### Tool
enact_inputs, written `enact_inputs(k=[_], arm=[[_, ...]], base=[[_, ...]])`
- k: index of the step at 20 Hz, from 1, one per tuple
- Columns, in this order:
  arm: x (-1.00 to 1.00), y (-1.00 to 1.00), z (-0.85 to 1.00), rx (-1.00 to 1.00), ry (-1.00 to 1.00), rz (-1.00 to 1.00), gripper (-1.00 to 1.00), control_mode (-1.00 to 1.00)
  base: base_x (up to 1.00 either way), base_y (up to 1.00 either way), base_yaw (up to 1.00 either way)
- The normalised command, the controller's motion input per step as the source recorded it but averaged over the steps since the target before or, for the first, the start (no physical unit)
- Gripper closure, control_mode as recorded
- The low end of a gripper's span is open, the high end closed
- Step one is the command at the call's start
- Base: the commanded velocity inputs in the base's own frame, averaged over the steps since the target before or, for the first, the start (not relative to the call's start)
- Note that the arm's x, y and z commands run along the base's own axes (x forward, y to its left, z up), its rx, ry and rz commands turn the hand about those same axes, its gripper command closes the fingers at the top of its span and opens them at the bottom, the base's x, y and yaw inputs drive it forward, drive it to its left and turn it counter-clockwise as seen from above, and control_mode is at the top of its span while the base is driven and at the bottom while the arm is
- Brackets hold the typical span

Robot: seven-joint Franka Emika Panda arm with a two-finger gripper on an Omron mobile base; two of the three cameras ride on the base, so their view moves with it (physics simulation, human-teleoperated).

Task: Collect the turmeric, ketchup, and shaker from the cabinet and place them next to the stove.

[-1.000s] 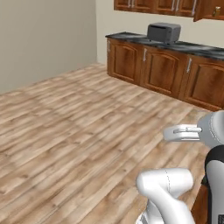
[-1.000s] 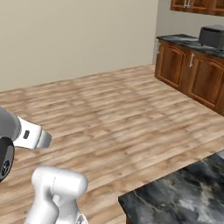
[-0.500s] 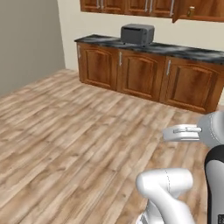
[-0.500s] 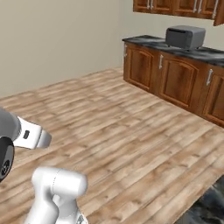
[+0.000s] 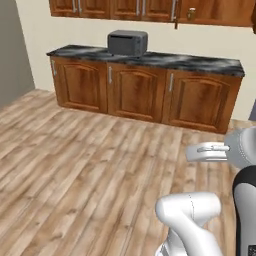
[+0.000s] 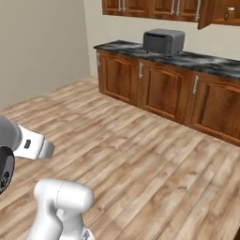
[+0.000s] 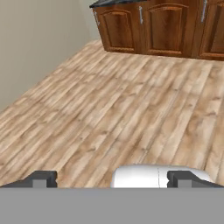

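Observation:
My gripper (image 7: 113, 179) is open with nothing between its two dark fingertips (image 7: 41, 178), and it looks down over bare wooden floor. Far ahead, the brown wall cabinet (image 5: 215, 12) (image 6: 225, 18) hangs above the counter with its door (image 6: 206, 14) swung open. Inside on the shelf stands a small amber jar with a pale lid, which looks like the turmeric (image 5: 191, 14) (image 6: 229, 14). It is far from my gripper. The ketchup, the shaker and the stove are out of view.
A grey microwave (image 5: 127, 42) (image 6: 163, 41) sits on the dark stone counter (image 5: 200, 62) over brown base cabinets (image 5: 135, 92) (image 7: 166, 26). Wide wooden floor (image 5: 75, 160) lies between me and the counter. A beige wall (image 6: 42, 47) runs along the left.
The whole picture has shifted, so the camera has moved: the counter with the microwave now stands nearer and more central, and the open cabinet has come into sight. The gripper stays open.

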Motion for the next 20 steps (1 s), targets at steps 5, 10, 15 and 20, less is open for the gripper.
enact_inputs(k=[5, 10, 15, 20], arm=[[0.0, 0.0, 0.0, 0.0, 0.0, 0.0, -1.0, 1.0], [0.0, 0.0, 0.0, 0.0, 0.0, 0.0, -1.0, 1.0], [0.0, 0.0, 0.0, 0.0, 0.0, 0.0, -1.0, 1.0], [0.0, 0.0, 0.0, 0.0, 0.0, 0.0, -1.0, 1.0]], base=[[1.0, 0.07, -0.38], [1.0, 0.0, -0.37], [1.0, 0.01, -0.37], [1.0, 0.03, -0.36]])
